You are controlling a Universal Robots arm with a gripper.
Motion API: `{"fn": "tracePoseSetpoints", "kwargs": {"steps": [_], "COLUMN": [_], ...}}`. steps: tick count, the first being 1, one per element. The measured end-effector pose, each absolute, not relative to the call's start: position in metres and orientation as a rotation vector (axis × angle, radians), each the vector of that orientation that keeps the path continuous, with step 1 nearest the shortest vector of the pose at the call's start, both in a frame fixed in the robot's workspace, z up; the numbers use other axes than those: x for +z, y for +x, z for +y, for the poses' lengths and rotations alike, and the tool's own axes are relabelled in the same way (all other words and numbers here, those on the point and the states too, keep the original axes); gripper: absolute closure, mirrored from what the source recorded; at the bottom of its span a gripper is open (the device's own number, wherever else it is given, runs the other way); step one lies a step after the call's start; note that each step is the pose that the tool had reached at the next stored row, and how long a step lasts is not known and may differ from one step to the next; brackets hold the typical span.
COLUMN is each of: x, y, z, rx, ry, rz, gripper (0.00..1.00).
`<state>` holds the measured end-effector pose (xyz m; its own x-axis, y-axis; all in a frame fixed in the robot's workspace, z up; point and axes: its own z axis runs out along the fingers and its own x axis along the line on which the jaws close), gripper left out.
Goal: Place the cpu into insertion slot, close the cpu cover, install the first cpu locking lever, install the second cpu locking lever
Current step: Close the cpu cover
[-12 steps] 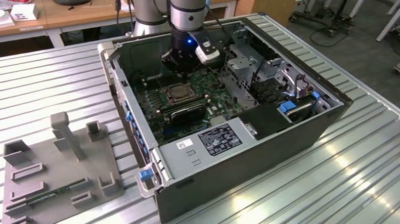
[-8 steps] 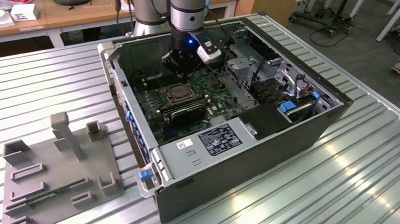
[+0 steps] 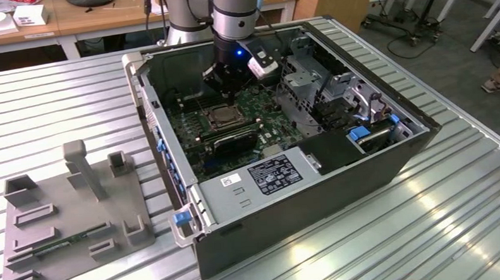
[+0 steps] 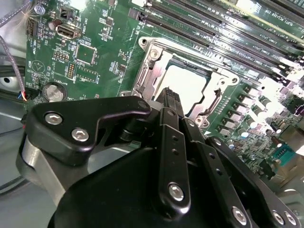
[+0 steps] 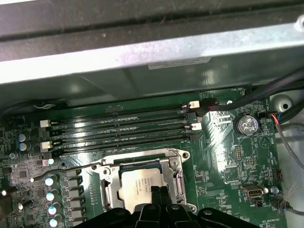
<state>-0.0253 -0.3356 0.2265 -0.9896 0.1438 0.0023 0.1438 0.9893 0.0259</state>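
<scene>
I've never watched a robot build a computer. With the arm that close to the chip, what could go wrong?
The end effector is right at the edge of the cpu cover, so a slip might scratch the cpu showing through its window. Sliding sideways, it might knock the capacitors nearby.

Bright light, metal glare.
Reflections streak the ribbed silver table [image 3: 323, 254] beside the open black computer case [image 3: 320, 200]; inside, the pale square cpu [image 4: 189, 83] glares white.

A ribbed silvery metal tabletop [image 3: 54, 104] spreads across the lower frame; a light wooden desk [image 3: 101, 20] sits upper left, and dull grey floor [image 3: 448, 49] upper right.
</scene>
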Motion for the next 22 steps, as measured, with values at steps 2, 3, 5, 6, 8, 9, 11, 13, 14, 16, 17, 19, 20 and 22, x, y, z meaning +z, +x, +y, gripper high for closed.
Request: {"fn": "tracePoseSetpoints", "kwargs": {"steps": [2,3,5,6,8,9,11,13,14,16,17,19,20,22], "x": [0.227,0.227,0.227,0.227,0.227,0.227,0.226,0.226,0.225,0.224,0.223,0.221,0.221,0.221], "y": [-0.025,-0.025,-0.025,-0.025,-0.025,-0.025,-0.026,-0.027,-0.028,-0.029,-0.030,-0.036,-0.039,-0.044], "z": [-0.336,-0.336,-0.336,-0.336,-0.336,-0.336,-0.336,-0.336,-0.336,-0.336,-0.336,-0.336,-0.336,-0.336], "rx": [-0.041,-0.041,-0.041,-0.041,-0.041,-0.041,-0.042,-0.043,-0.044,-0.045,-0.046,-0.046,-0.046,-0.045], "ry": [-0.226,-0.226,-0.226,-0.226,-0.226,-0.226,-0.222,-0.217,-0.215,-0.211,-0.210,-0.210,-0.210,-0.209], "rz": [-3.133,-3.133,-3.133,-3.133,-3.133,-3.133,-3.140,-3.151,-3.156,-3.167,-3.171,-3.177,-3.178,-3.178], "gripper": [0.90,0.90,0.90,0.90,0.90,0.90,0.90,0.90,0.90,0.90,0.90,0.90,0.90,0.90]}}
